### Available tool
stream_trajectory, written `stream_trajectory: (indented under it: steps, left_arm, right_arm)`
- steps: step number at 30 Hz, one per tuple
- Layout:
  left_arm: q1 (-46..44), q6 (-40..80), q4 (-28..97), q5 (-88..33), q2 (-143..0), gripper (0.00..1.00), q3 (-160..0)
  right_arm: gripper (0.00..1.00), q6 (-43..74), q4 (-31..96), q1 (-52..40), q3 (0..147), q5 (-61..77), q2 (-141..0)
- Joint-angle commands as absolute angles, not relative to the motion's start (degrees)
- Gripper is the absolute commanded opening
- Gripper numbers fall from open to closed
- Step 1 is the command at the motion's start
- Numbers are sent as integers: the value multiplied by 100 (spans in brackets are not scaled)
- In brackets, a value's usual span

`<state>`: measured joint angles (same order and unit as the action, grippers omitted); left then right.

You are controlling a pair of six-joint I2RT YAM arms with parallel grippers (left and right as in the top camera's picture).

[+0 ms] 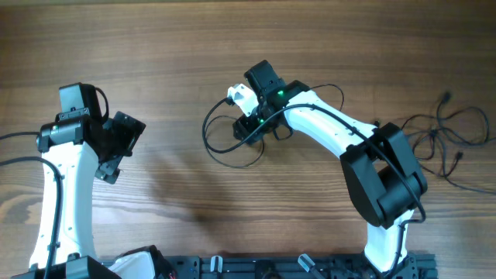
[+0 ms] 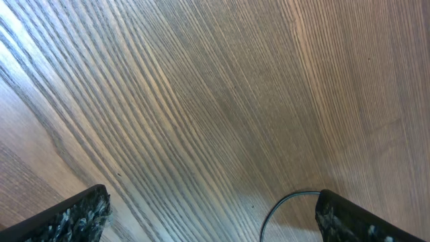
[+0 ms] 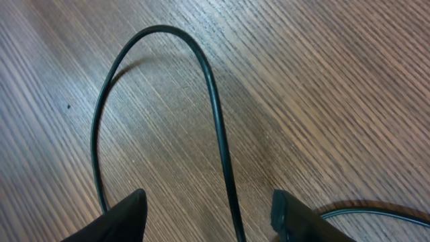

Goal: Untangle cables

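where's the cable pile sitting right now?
Overhead view: the cable pile lies on the table's far right side, just beyond the right arm's elbow, apart from the single cable loop at the right pincer.

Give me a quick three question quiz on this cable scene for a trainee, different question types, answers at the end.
1. True or false: the left end effector is shut on a cable.
2. In the right wrist view, the cable loop runs: A) between the jaws of the right end effector; B) wholly outside them; C) knotted around a plug.
3. Fill in: the tangle of cables lies on the ___ arm's side.
Key: 1 false; 2 A; 3 right.
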<state>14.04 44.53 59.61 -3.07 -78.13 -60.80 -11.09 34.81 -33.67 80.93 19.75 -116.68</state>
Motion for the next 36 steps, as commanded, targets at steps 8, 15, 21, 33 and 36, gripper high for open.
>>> stream_trajectory:
  steps: [8, 15, 21, 33, 36]
  left_arm:
    - [1437, 4543, 6051, -311, -7856, 100, -6064]
    - [1437, 4545, 6051, -311, -7856, 100, -6064]
    - [1437, 4543, 6055, -311, -7856, 100, -6064]
    - [1437, 4543, 6073, -311, -7856, 100, -6064]
    - [1437, 4543, 6075, -311, -7856, 100, -6064]
  right_arm:
    - [45, -880, 3564, -3358, 8086, 1839, -11804]
    - [44, -880, 3656, -3358, 8086, 1839, -11887]
    - [27, -880, 3656, -3358, 8086, 1839, -11887]
    - [12, -838, 3671, -3358, 8086, 1841, -11887]
    - [5, -725, 3671, -3358, 8086, 1841, -11887]
